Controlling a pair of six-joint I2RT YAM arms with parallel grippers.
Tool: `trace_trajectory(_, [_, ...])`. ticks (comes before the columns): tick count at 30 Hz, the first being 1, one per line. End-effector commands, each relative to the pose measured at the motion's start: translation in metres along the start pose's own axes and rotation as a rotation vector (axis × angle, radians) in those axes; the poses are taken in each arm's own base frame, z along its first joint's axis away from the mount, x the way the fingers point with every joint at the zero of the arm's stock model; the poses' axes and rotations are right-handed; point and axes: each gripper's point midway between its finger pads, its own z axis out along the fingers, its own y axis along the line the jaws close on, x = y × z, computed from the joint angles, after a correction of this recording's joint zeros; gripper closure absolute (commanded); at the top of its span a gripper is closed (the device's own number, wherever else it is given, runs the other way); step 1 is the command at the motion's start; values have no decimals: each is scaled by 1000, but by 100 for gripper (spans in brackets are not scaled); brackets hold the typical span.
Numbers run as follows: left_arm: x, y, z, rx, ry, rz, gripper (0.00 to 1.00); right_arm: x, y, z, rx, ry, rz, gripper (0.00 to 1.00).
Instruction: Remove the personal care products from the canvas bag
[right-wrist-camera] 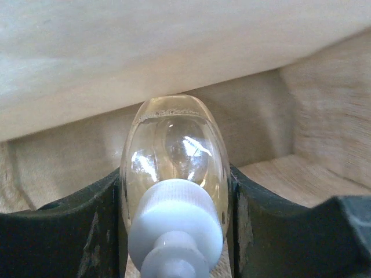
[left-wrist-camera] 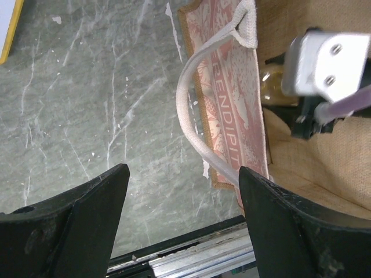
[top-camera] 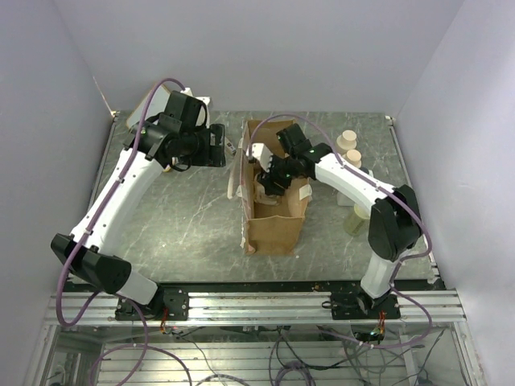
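The tan canvas bag stands open in the middle of the table, its cream strap hanging over the left side. My right gripper reaches inside the bag and is shut on a translucent yellowish bottle with a pale cap, with a finger on each side. The same bottle shows in the left wrist view, inside the bag. My left gripper is open and empty just left of the bag's top edge, with table, the strap and the bag's printed edge showing between its jaws. Four bottles stand outside at right.
Two cream bottles with beige caps stand at the far right; a yellowish translucent bottle is by the right arm. A wood-framed whiteboard leans at the back left. The metal rail runs along the near edge.
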Motion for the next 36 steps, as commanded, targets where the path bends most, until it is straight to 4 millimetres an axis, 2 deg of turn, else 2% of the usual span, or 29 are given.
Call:
trace_trajectory(1, [-6, -10, -24, 66, -53, -29, 13, -90, -55, -71, 277, -353, 58, 99])
trace_trajectory(6, [-2, -21, -31, 133, -57, -51, 13, -131, -46, -105, 279, -583, 236, 100])
trace_trajectory(9, [4, -24, -29, 154, -45, -67, 14, -143, -51, -130, 334, -707, 422, 100])
trace_trajectory(15, [8, -34, -31, 216, -43, -104, 14, -157, -54, -203, 425, -967, 760, 100])
trace_trajectory(18, [7, -34, -33, 213, -42, -94, 14, -147, -60, -249, 502, -1086, 938, 100])
trace_trajectory(22, [5, -38, -31, 230, -37, -93, 15, -114, -71, -318, 677, -1236, 1163, 100])
trace_trajectory(24, [5, -42, -28, 248, -27, -101, 15, -98, -67, -353, 793, -1282, 1205, 100])
trace_trajectory(26, [5, -46, -26, 265, -17, -105, 15, -83, -64, -376, 918, -1265, 1208, 100])
trace_trajectory(28, [4, -48, -24, 271, -12, -106, 15, -73, -61, -384, 1007, -1174, 1154, 100])
trace_trajectory(30, [5, -50, -23, 276, -7, -106, 16, -69, -61, -384, 1049, -1054, 1104, 100])
trace_trajectory(33, [5, -51, -22, 274, -4, -105, 15, -63, -59, -369, 1040, -912, 1025, 100])
trace_trajectory(36, [7, -50, -22, 272, 0, -105, 15, -47, -57, -354, 1061, -833, 985, 100])
